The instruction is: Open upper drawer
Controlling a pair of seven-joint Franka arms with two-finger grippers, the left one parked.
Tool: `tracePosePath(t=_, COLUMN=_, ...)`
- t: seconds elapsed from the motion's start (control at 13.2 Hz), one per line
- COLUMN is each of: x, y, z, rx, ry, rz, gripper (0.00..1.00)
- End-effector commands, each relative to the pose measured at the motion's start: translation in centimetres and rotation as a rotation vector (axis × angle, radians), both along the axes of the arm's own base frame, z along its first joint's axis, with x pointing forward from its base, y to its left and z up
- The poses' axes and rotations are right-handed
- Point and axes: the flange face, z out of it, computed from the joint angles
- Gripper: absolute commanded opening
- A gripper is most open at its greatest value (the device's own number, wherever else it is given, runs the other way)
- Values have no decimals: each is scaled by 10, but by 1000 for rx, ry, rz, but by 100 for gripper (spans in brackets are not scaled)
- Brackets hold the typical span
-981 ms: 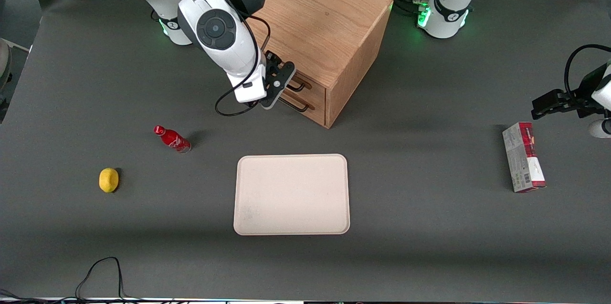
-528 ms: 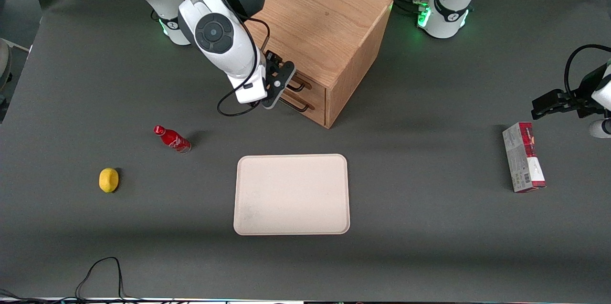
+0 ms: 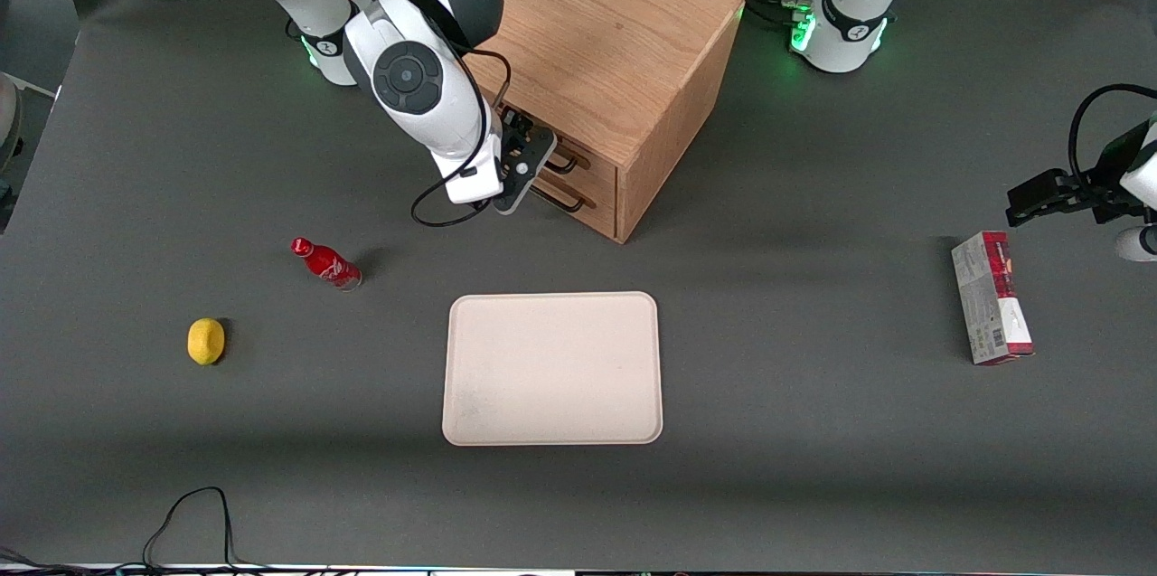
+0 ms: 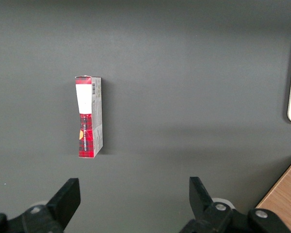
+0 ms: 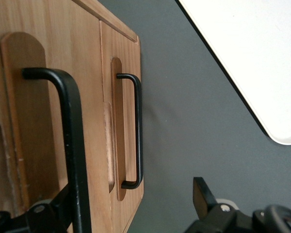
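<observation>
The light oak cabinet (image 3: 615,24) stands on the grey table with its two drawer fronts facing the working arm's end. The upper drawer (image 5: 39,121) has a black bar handle (image 5: 70,145), also seen in the front view (image 3: 568,162). The lower drawer's handle (image 5: 136,131) sits beneath it. Both fronts look level with each other. My right gripper (image 5: 133,191) is open in front of the drawers (image 3: 539,162). The upper handle passes between the fingers, close against one finger (image 5: 63,206), while the other finger (image 5: 201,191) is out over the table.
A cream tray (image 3: 551,368) lies nearer the front camera than the cabinet and shows in the right wrist view (image 5: 252,53). A red bottle (image 3: 325,262) and a lemon (image 3: 206,341) lie toward the working arm's end. A red and grey box (image 3: 990,309) lies toward the parked arm's end.
The right arm's wrist has barely moved. The gripper stays in front of the drawer handles. The drawers have not moved.
</observation>
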Motion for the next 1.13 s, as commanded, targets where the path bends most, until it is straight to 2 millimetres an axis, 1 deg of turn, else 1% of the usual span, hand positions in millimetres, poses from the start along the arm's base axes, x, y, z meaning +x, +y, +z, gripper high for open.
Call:
tracePosePath(t=0.0, x=0, y=-2, z=-2, rx=24, ry=-19, rz=5, gripper=100)
tracePosePath(t=0.08, x=1, y=-2, z=-4, rx=18, ry=-22, rz=7, gripper=100)
tracePosePath(t=0.23, x=2, y=-2, z=-1, rx=22, ry=-27, rz=5, gripper=100)
tracePosePath(t=0.45, x=9, y=-3, z=-1, rx=35, ry=-50, rz=0, gripper=100)
tracePosePath(t=0.53, x=13, y=-6, z=-2, rx=32, ry=-56, rz=-5, gripper=100)
tracePosePath(t=0.68, x=21, y=-4, z=-2, rx=27, ry=-68, rz=-2, gripper=100)
tracePosePath(t=0.83, x=34, y=-10, z=-3, rx=26, ry=-75, rz=-23, gripper=100)
tracePosePath(t=0.91, x=38, y=-9, z=-2, rx=26, ry=-77, rz=-23, gripper=100)
tracePosePath(t=1.06, x=50, y=-14, z=-2, rx=25, ry=-81, rz=-39, gripper=100)
